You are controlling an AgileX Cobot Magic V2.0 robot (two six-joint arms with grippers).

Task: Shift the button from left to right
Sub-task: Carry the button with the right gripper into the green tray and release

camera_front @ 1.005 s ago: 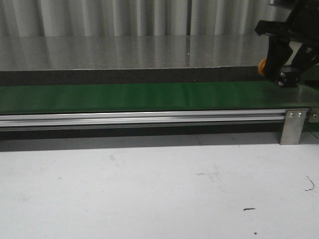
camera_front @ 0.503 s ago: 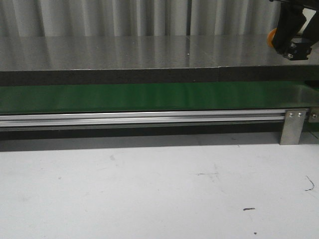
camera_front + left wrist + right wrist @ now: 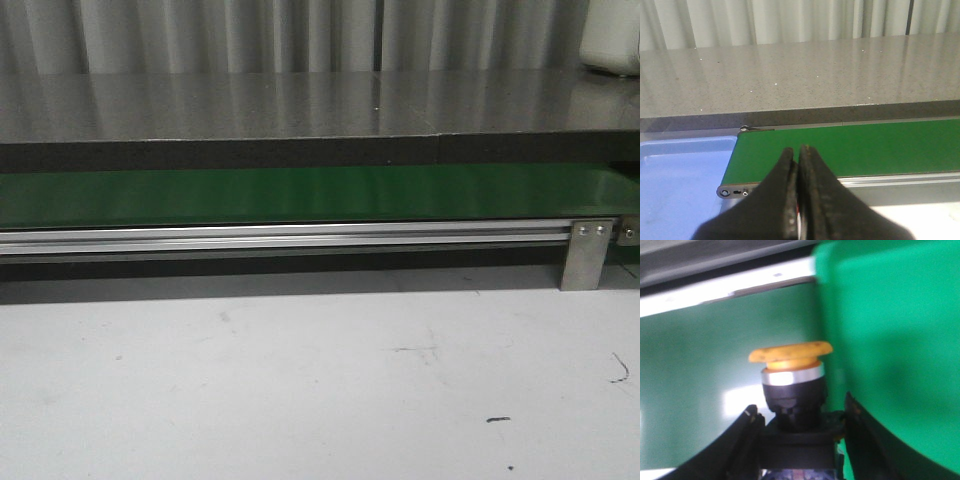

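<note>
The button point(image 3: 790, 385) sits pinched in the right gripper point(image 3: 800, 432), which has lifted off the green conveyor belt point(image 3: 300, 194) (now outside the front view). Transfer rightward is underway. The left gripper point(image 3: 799, 200) is pressed together, empty.

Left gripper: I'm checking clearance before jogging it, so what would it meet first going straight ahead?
Probably the green conveyor belt, lying just past the shut left gripper; beyond it is the grey speckled stone countertop. Depth is unclear.
</note>
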